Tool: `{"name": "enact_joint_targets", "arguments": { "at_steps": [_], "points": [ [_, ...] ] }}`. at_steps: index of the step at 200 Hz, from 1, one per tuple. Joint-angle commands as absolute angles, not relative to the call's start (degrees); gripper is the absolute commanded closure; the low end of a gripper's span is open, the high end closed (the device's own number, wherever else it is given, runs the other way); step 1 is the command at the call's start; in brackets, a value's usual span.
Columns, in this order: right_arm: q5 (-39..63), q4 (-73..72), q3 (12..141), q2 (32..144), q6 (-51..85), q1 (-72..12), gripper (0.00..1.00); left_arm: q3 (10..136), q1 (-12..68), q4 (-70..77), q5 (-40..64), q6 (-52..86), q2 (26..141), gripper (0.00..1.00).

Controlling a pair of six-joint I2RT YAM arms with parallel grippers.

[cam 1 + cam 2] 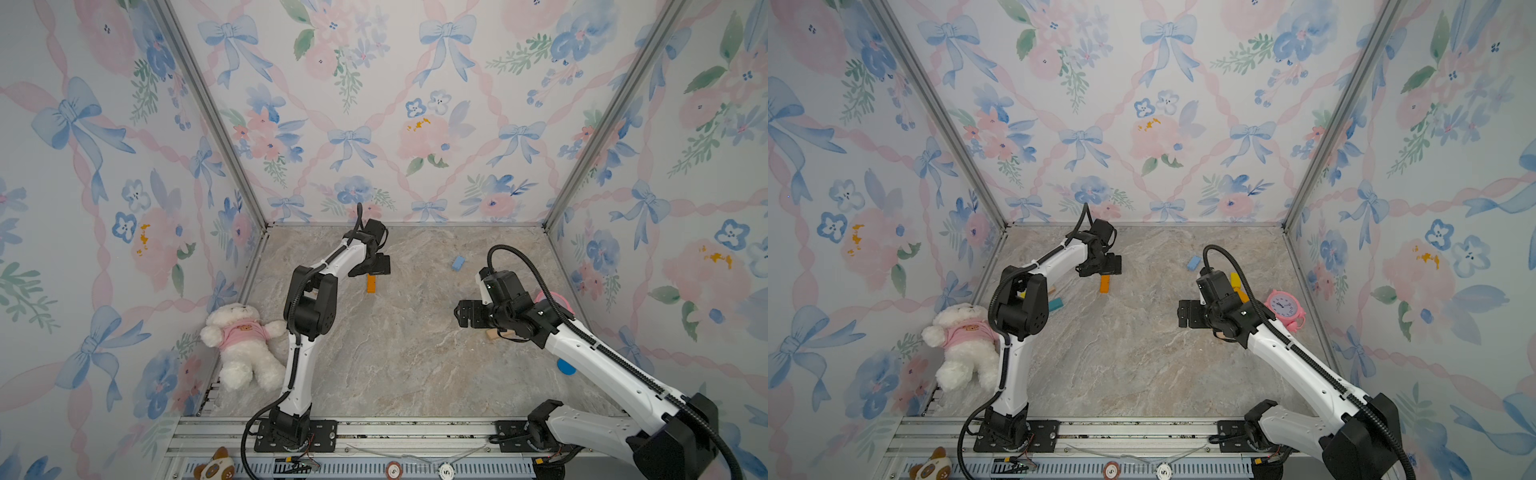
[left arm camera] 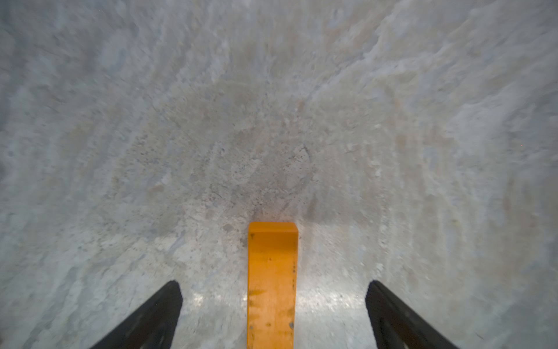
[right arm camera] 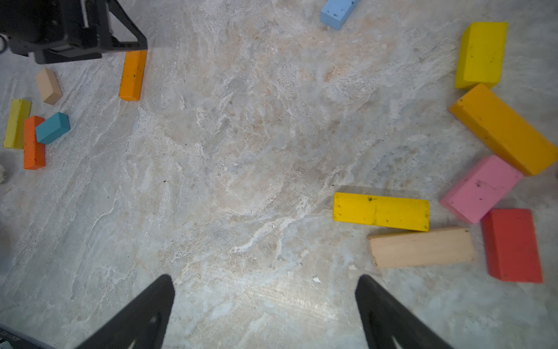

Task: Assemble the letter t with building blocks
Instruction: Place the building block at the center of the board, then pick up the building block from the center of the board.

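Note:
An orange block [image 2: 270,284] lies flat on the marble table, at the middle back in both top views [image 1: 371,284] [image 1: 1105,284]. My left gripper [image 2: 274,287] hangs over its far end, open, with a clear gap on each side of the block. My right gripper [image 3: 265,279] is open over bare table at mid right [image 1: 463,313]. Beside it lie a yellow block [image 3: 381,212], a bare wood block [image 3: 421,247], a red block [image 3: 513,244], a pink block [image 3: 481,189] and a long orange block [image 3: 502,128]. A light blue block [image 1: 458,263] lies apart at the back.
A teal block [image 3: 52,127], an orange-red block [image 3: 33,142] and a pale yellow block [image 3: 16,124] sit near the left arm's elbow. A white plush bear [image 1: 245,345] lies by the left wall. A pink alarm clock [image 1: 1283,309] and a blue disc [image 1: 566,366] are at the right.

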State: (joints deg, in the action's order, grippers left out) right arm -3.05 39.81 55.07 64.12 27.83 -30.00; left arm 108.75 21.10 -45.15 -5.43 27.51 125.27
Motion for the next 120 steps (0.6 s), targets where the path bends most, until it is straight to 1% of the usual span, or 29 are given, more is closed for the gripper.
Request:
{"name": "enact_joint_targets", "arguments": {
  "at_steps": [1,18,33,42,51,64,73,84,100,108,120],
  "points": [
    [-2.77,51.93,58.24,59.78,34.02,-22.07,0.04,112.44,20.08,-45.16,-7.30,27.95,111.40,0.02],
    [2.06,57.38,56.67,56.93,35.42,-10.81,0.03,109.22,20.21,-41.51,-9.73,26.03,102.36,0.02],
    [6.60,58.13,54.11,55.73,36.25,-2.85,0.00,100.58,21.01,-33.86,-7.85,23.67,93.77,0.02],
    [10.25,56.25,52.70,56.34,38.46,-0.55,0.03,94.18,21.62,-29.17,-5.70,22.83,88.35,0.02],
    [12.25,53.83,52.04,58.23,40.33,-0.70,0.07,87.33,21.88,-24.23,-2.96,22.96,83.40,0.02],
    [12.05,50.67,52.78,62.61,43.12,-3.30,0.12,77.17,22.34,-17.85,-0.46,23.43,76.22,0.02],
    [10.85,48.66,54.40,66.70,44.57,-6.16,0.12,70.86,22.72,-13.64,0.61,22.90,71.32,0.02],
    [8.65,47.61,57.21,71.97,46.10,-9.06,0.13,64.45,23.37,-11.07,-1.07,22.68,66.90,0.02],
    [8.77,45.56,60.07,78.47,49.42,-10.52,0.24,57.12,23.80,-8.14,-1.65,21.78,61.25,0.02],
    [8.88,43.78,61.04,81.26,51.30,-11.01,0.31,55.01,23.77,-8.13,-1.58,21.71,59.51,0.02],
    [8.73,42.05,61.72,84.87,54.52,-11.67,0.37,52.73,23.86,-8.22,-1.32,21.70,57.70,0.02]
  ]
}}
